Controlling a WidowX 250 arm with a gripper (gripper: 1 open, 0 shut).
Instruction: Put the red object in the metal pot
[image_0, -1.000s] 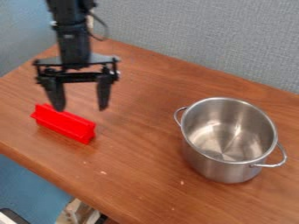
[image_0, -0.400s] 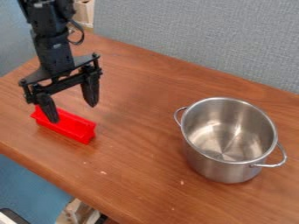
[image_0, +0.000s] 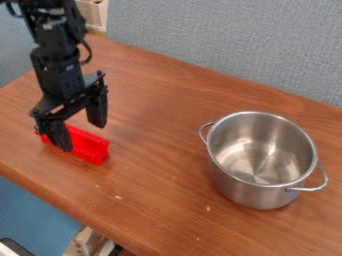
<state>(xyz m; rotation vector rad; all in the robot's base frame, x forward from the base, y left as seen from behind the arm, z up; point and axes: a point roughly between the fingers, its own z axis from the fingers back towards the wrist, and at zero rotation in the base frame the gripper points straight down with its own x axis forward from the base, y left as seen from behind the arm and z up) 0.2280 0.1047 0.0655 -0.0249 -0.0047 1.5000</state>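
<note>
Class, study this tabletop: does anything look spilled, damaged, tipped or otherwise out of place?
Nothing stands out. The metal pot stands upright and empty, the red object lies flat on the table, and the open tool straddles it.

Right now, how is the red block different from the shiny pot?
The red block is small, flat-sided and matte; the pot is much bigger, round and shiny. The pot is hollow and empty. The block lies under the open gripper; the pot stands apart, with nothing above it. Both rest on the wooden table.
</note>
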